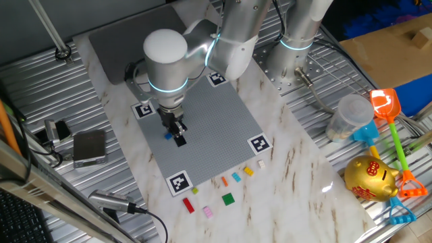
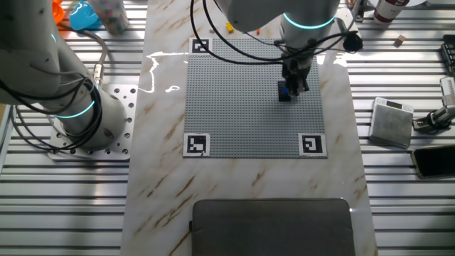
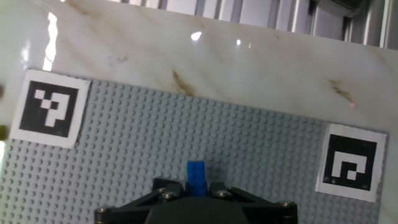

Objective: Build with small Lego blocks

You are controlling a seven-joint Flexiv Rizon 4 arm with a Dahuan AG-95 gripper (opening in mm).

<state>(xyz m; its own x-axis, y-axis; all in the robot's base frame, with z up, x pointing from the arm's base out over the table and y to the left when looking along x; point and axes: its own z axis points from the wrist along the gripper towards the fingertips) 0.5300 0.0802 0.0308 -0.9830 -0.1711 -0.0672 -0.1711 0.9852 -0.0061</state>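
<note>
Placing step: I judge my gripper, fingers closed narrow on the blue brick, sits low over the grey baseplate; next I must press straight down, studs aligned.

Robotics lab: marker-cornered baseplate on a marble-patterned board.

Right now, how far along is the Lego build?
Early. Only a black piece on the grey baseplate so far. In hand: gripper holds a blue brick at the plate. Left: loose bricks on the marble, among them red, green, orange.
</note>
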